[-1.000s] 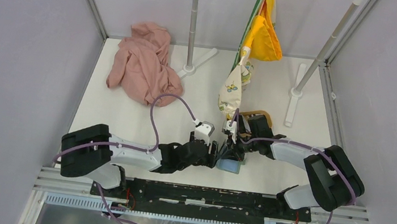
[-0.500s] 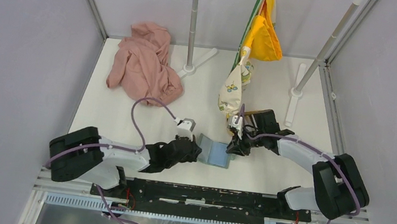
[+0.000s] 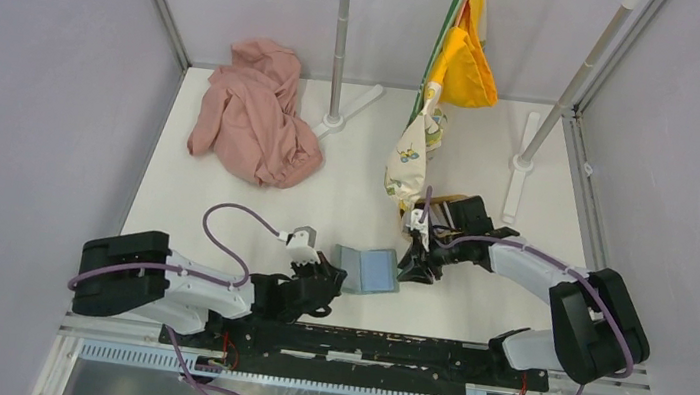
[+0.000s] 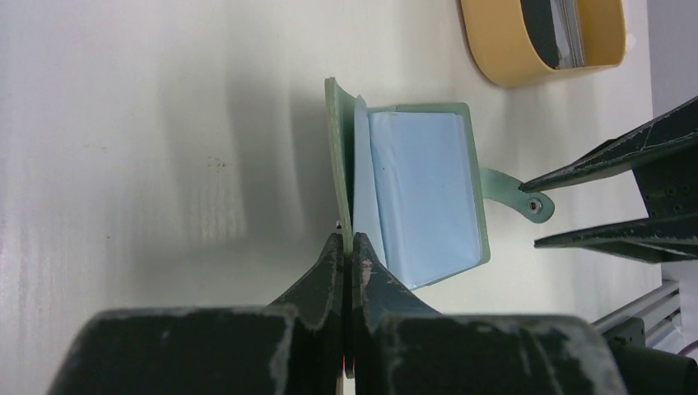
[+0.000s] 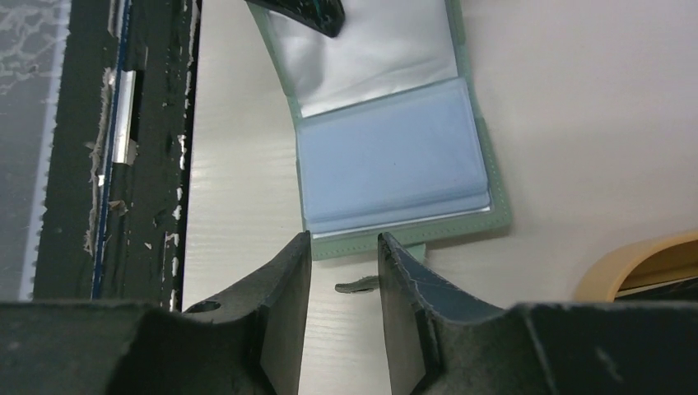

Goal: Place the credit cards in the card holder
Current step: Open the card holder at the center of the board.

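Observation:
The card holder (image 3: pixel 367 270), a sage-green wallet with pale blue clear sleeves, lies open on the table. My left gripper (image 4: pixel 347 247) is shut on its left cover, which stands nearly upright and edge-on in the left wrist view. My right gripper (image 5: pixel 344 243) is open just off the wallet's other edge (image 5: pixel 411 240). The snap strap (image 5: pixel 362 285) lies on the table between its fingers, and they are not touching it. The credit cards (image 4: pixel 553 25), dark and pale, stand in an oval wood tray (image 4: pixel 502 49) beyond the wallet. In the top view my right arm covers most of that tray.
A pink cloth (image 3: pixel 255 115) lies crumpled at the back left. A pole base (image 3: pixel 341 116) stands behind the middle, and another pole base (image 3: pixel 518 178) at the right. Yellow cloths (image 3: pixel 468 66) and a patterned bag (image 3: pixel 408 164) hang above the tray. The black rail (image 3: pixel 358 345) runs along the near edge.
My left gripper closed on the wallet's cover and drew back to the left, pulling the wallet open and leftward. My right gripper widened and let go of the wallet.

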